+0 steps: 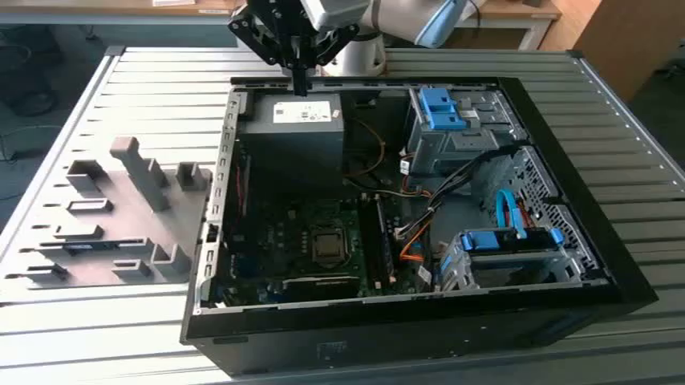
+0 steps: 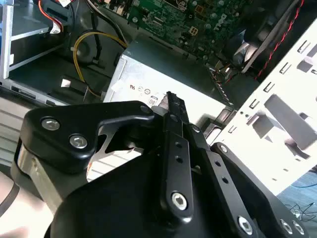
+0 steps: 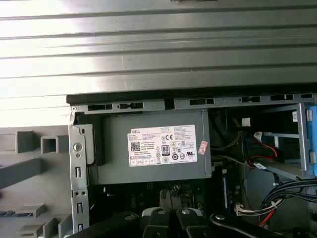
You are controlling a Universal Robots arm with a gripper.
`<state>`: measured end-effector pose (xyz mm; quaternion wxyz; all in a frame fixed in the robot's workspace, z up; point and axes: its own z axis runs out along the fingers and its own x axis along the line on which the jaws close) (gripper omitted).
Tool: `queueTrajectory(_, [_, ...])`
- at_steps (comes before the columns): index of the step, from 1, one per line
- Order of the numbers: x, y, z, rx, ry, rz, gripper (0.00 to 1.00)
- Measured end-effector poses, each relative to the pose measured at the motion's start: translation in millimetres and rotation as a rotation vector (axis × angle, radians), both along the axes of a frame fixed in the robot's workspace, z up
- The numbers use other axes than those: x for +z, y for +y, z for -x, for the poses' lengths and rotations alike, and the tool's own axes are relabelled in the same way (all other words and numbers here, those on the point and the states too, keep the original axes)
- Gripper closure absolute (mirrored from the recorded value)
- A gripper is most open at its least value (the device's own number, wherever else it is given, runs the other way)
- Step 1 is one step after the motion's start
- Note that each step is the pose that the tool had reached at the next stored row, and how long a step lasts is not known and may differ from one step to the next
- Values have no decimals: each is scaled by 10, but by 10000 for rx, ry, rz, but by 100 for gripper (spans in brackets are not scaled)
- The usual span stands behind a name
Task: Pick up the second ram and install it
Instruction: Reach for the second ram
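Pick-up stage, exterior view. The gripper [image 1: 301, 80] hangs at 12 o'clock of the open case [image 1: 428, 341], above the power supply [image 1: 294, 132]. Its fingers look clenched together with nothing between them, as also in the second wrist view [image 2: 171, 99].

The ram [image 1: 99, 245] appears to be the blue-green stick lying in the grey holder [image 1: 144, 172], at 9 o'clock of the case and well apart from the gripper. A darker stick [image 1: 377, 233] seems already seated on the board [image 1: 310, 233].

Judgement: the grasp has not begun. A good pick-up calls for parted fingers before descent and pads on the stick's long flat faces near mid-length. The lift should run straight out of the holder so the contact edge does not scrape. The case wall and the holder's tall blocks stand along the way.

Surface: a slatted metal table [image 1: 160, 88], glossy under the light. Room: wooden desks [image 1: 514, 12] at 12 o'clock and a dark floor with cables [image 1: 27, 88] at 10 o'clock.
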<state>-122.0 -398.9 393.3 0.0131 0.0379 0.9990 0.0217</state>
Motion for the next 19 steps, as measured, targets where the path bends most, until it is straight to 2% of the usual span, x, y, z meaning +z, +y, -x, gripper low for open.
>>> queueTrajectory(5, [0, 0, 2, 0, 0, 0, 90])
queueTrajectory(8, [1, 0, 38, 0, -1, 1, 90])
queueTrajectory(19, [0, 0, 380, 1, -19, -1, 90])
